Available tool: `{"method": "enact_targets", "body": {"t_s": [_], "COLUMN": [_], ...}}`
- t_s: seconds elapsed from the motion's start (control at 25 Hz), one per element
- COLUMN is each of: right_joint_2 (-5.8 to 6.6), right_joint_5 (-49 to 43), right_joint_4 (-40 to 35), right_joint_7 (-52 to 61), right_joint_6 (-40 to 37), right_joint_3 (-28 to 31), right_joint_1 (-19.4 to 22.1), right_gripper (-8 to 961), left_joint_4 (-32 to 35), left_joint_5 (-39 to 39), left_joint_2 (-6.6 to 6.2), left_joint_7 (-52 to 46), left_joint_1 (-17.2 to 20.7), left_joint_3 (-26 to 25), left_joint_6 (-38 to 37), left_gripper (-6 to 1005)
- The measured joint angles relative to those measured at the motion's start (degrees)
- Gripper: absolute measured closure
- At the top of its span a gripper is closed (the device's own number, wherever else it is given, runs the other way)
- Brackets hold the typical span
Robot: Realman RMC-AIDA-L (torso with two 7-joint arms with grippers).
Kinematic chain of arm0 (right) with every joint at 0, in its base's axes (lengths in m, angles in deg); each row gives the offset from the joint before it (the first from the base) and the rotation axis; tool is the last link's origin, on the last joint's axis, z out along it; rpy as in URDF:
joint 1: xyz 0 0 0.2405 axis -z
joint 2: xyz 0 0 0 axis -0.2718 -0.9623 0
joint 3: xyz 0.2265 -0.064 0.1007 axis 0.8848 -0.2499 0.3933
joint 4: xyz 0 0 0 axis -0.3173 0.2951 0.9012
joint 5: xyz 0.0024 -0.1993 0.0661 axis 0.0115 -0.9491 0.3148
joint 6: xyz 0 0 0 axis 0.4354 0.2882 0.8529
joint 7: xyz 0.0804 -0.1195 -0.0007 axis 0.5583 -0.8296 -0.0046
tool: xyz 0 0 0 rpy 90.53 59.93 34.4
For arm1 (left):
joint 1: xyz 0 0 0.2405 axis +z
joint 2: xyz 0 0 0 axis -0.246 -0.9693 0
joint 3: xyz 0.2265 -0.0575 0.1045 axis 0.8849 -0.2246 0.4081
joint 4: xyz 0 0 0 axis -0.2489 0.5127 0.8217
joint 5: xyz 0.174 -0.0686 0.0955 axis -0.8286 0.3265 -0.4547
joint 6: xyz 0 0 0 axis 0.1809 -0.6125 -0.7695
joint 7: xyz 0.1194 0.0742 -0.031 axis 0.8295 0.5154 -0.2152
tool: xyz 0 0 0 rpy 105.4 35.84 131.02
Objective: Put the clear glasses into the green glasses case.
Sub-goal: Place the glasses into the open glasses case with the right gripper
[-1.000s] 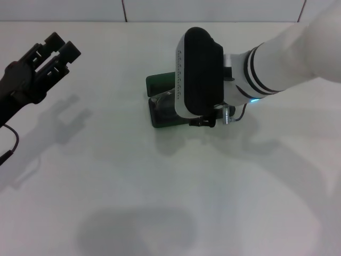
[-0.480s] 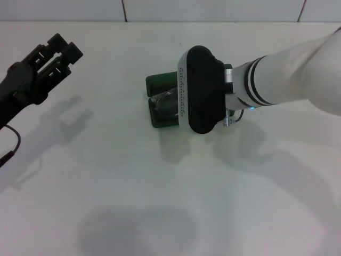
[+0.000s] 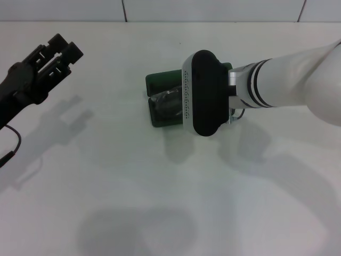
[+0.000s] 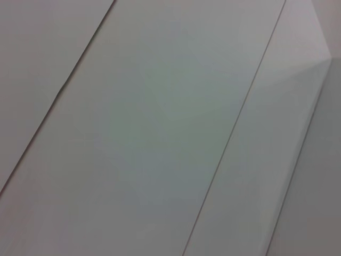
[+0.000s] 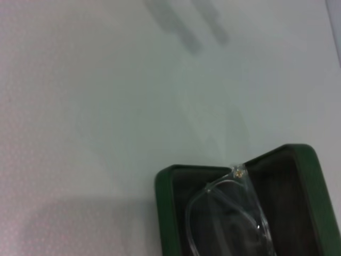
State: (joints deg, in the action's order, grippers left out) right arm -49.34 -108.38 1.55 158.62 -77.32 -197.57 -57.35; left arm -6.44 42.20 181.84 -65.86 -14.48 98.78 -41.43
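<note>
The green glasses case (image 3: 157, 85) lies open at the middle of the white table. The clear glasses (image 3: 166, 100) rest inside it on the dark lining. In the right wrist view the case's green rim (image 5: 163, 188) and the glasses (image 5: 230, 212) show close up, the frame lying within the case's walls. My right gripper (image 3: 204, 93) hovers over the case's right half, and its black-and-white housing hides that part. My left gripper (image 3: 63, 47) is raised at the far left, open and holding nothing, well away from the case.
The white table (image 3: 160, 186) stretches all around the case, with arm shadows across it. A tiled wall edge (image 3: 123, 10) runs along the back. The left wrist view shows only pale wall panels (image 4: 160, 128).
My right arm has shifted a little to the right and turned at the wrist above the case. The glasses and case stayed put. The left arm barely moved.
</note>
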Motion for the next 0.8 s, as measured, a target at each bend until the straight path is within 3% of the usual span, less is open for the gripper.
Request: {"method": "enact_targets", "body": {"t_s": [0.24, 0.8], "right_joint_2": [0.00, 0.05], "right_joint_5": [0.27, 2.34], "right_joint_4": [0.38, -6.96], "right_joint_7": [0.00, -0.17], "right_joint_6": [-1.11, -5.67], "right_joint_3": [-0.03, 1.30], "right_joint_1": [0.00, 1.80], "right_gripper": [525, 525], "left_joint_4": [0.00, 0.00], "left_joint_5": [0.17, 0.45], "left_joint_2": [0.00, -0.12], "left_joint_7": [0.00, -0.06], "left_joint_1": [-0.24, -0.42], "left_joint_3": [0.00, 0.00], "left_joint_6": [0.26, 0.47], "left_gripper": [301, 301]}}
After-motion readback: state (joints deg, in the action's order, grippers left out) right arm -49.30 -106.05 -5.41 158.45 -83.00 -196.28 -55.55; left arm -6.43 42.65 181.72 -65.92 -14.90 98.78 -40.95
